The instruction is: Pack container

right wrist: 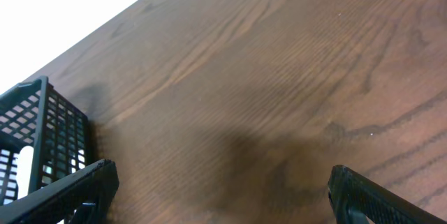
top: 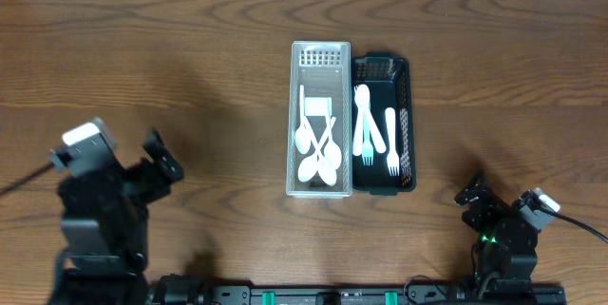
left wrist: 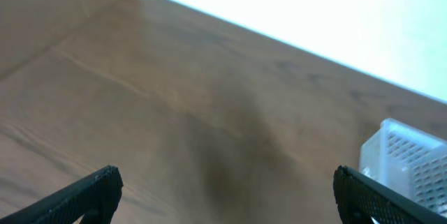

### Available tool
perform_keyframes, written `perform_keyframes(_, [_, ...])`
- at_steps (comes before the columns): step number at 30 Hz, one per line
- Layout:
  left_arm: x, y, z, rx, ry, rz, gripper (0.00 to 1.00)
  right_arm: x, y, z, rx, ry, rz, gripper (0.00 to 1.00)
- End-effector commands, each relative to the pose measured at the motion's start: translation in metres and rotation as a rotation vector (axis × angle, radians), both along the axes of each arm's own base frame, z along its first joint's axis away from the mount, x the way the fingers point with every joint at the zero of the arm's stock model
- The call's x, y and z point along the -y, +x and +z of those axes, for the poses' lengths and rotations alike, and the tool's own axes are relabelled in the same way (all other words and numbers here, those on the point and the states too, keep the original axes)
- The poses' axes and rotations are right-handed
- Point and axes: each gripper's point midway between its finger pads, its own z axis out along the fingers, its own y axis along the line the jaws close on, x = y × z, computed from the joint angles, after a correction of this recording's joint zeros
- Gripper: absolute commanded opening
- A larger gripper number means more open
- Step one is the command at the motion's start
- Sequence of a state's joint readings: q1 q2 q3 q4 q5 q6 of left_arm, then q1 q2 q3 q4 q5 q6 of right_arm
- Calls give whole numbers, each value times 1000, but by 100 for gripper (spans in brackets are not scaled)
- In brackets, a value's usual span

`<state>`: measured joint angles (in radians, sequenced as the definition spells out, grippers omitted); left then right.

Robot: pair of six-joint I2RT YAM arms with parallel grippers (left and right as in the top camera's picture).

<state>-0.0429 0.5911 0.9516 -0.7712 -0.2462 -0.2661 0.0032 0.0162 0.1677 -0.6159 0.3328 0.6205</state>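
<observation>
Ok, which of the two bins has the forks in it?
The dark bin, the one on the right: forks lie inside it. The white bin beside it holds spoons instead.

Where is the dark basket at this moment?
In the overhead view, the dark basket sits just right of centre on the table, directly beside the white bin of spoons, with forks inside it.

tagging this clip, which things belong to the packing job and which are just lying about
Job: white bin, spoons in it, dark bin, forks in it.
Lying about: nothing loose; only the table itself.
</observation>
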Motion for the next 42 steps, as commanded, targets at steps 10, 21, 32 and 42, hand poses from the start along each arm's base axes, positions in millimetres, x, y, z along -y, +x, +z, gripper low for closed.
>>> perform_keyframes(10, [-3, -8, -105, 137, -92, 58, 98, -1, 0, -1, 7, 7, 0, 99])
perform_keyframes(21, [-4, -7, -162, 156, -142, 82, 98, -1, 0, -1, 7, 7, 0, 99])
perform_keyframes(32, [-3, -4, -173, 171, -140, 79, 98, -1, 0, -1, 7, 6, 0, 99])
perform_keyframes(42, [-3, -4, -174, 169, -140, 80, 98, -1, 0, -1, 7, 7, 0, 99])
